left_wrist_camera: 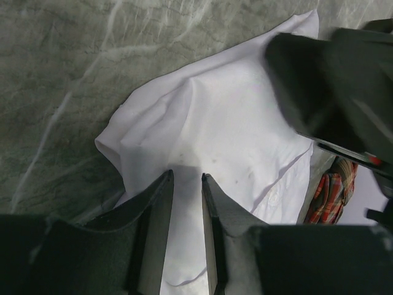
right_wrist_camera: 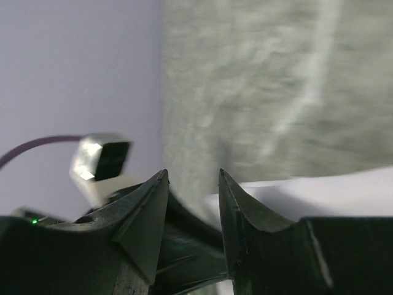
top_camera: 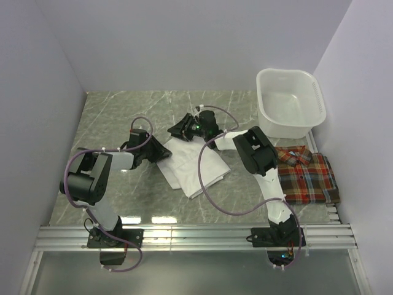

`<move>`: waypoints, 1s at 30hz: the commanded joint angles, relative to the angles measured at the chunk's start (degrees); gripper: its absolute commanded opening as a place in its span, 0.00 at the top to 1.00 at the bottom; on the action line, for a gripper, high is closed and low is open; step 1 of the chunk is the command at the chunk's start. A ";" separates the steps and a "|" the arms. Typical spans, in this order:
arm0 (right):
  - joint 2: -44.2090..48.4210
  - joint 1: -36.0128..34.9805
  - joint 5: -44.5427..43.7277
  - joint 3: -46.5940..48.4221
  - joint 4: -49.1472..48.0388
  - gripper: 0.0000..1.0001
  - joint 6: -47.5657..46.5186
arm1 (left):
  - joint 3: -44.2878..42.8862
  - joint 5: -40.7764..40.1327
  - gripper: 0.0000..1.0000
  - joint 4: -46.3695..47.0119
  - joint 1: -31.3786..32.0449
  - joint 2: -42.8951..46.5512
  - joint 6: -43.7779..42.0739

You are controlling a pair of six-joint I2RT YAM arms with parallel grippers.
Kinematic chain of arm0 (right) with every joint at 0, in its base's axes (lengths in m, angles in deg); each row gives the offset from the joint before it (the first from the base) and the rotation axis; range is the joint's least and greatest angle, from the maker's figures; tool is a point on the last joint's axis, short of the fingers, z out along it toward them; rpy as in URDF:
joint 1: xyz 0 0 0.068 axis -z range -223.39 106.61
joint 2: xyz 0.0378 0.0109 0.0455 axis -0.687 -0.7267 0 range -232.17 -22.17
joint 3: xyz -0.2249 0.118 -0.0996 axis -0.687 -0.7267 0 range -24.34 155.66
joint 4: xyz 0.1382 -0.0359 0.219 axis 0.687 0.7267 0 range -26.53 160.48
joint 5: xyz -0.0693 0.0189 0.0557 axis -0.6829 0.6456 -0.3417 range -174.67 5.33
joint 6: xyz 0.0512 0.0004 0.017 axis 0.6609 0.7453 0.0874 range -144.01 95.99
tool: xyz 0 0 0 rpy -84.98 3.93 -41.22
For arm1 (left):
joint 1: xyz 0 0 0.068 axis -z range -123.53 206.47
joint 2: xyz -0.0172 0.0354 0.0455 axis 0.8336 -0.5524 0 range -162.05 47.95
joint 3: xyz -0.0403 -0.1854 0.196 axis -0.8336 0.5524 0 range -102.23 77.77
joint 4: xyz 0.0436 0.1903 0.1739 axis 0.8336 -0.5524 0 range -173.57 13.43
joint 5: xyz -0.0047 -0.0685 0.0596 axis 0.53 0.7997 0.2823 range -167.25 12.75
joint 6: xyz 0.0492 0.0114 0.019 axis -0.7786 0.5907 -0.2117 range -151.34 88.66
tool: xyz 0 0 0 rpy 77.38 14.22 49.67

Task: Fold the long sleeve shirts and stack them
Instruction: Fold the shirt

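The white long sleeve shirt (top_camera: 193, 167) lies folded in a rough rectangle in the middle of the table. My left gripper (top_camera: 167, 152) rests at its left edge. In the left wrist view this gripper (left_wrist_camera: 187, 176) is partly shut, low over the white cloth (left_wrist_camera: 227, 129), with some of it between the fingers. My right gripper (top_camera: 174, 130) sits at the shirt's far corner. Seen from the right wrist, it (right_wrist_camera: 193, 173) is open and empty, with the white shirt (right_wrist_camera: 344, 190) just to its right. The plaid long sleeve shirt (top_camera: 307, 178) lies folded at the right edge of the table.
A white plastic basin (top_camera: 288, 101) stands at the back right, behind the plaid shirt. Pale walls close in the marble table (top_camera: 123, 110) on the left, back and right. The right arm's dark body (left_wrist_camera: 334, 80) fills the upper right of the left wrist view.
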 commanded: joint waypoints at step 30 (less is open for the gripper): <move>36.60 11.62 -12.61 -19.84 44.19 0.50 -34.63 | -4.05 -11.11 0.25 -18.37 1.10 16.54 -3.74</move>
